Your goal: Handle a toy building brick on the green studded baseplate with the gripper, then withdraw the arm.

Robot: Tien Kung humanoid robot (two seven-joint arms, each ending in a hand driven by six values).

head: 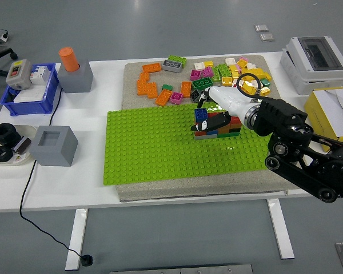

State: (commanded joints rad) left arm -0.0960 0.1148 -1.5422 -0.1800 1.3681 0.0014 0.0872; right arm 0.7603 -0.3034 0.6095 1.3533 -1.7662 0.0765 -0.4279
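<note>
I see a white table (160,191) standing on a grey floor. At its centre lies a beige mat (131,80), my landmark. Left of the mat's far corner sits a grey block (76,79) with an orange cylinder on top. Further left is a blue bin (30,94). Left of the mat's near half stands a hollow grey cube (55,145), and left of it a round dish (6,153). Right of the mat are a grey enclosure (314,63) and a yellow box (330,111). A black cable (26,182) runs off the near edge.
</note>
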